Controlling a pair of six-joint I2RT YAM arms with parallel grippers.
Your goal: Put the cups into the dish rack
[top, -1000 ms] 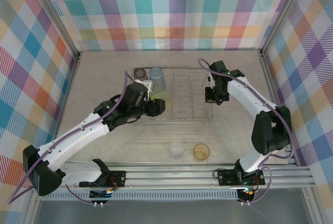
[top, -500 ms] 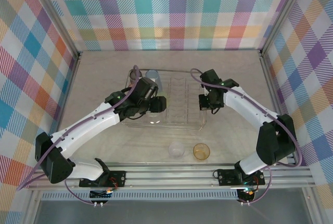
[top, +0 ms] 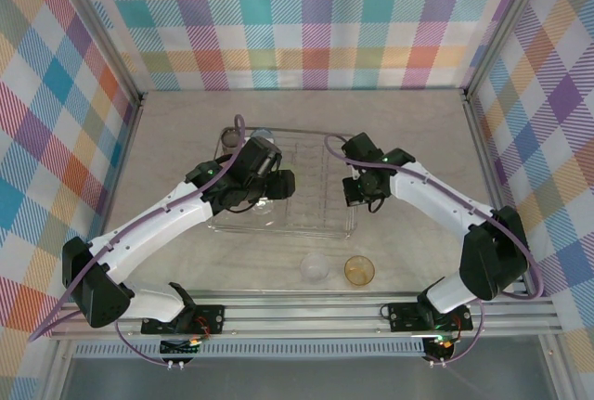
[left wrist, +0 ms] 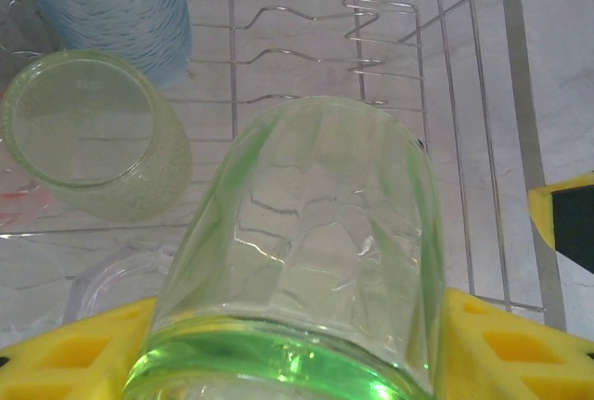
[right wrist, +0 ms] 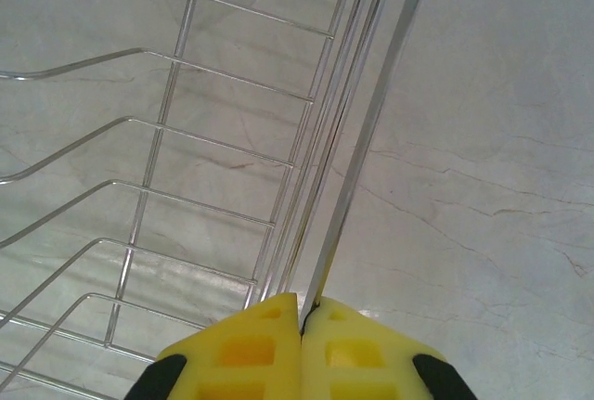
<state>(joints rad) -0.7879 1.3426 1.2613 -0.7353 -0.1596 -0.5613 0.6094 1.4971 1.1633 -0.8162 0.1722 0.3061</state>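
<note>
Dragged toward the lower left of the overhead view, the dish rack (top: pixel 311 177) now lies nearer the arms' bases than a second ago, and the right arm has swung in with it. The right fingers (right wrist: pixel 251 349) are pinched tight on the rack's rim wire, at the rack's right edge in the overhead frame. The left fingers (left wrist: pixel 506 349) clasp a green cup (left wrist: pixel 316 242) at the bottom centre of the left wrist view, with the rack's wires behind it; whether the cup touches them cannot be told. A second green cup (left wrist: pixel 93 140) stands in the rack at the left of that view, and a light blue cup (left wrist: pixel 111 1) is just behind it in the upper left corner. A clear cup (top: pixel 315 267) and an orange cup (top: pixel 359 270) wait on the desk (top: pixel 418 122), below the rack in the overhead frame.

Seating the held cup well likely means keeping the rim pinched so the light rack cannot skate. The cup should go down into the free wires to the right of its green twin, clear of both neighbours. The clasp should let go only once the cup rests steady between the tines
</note>
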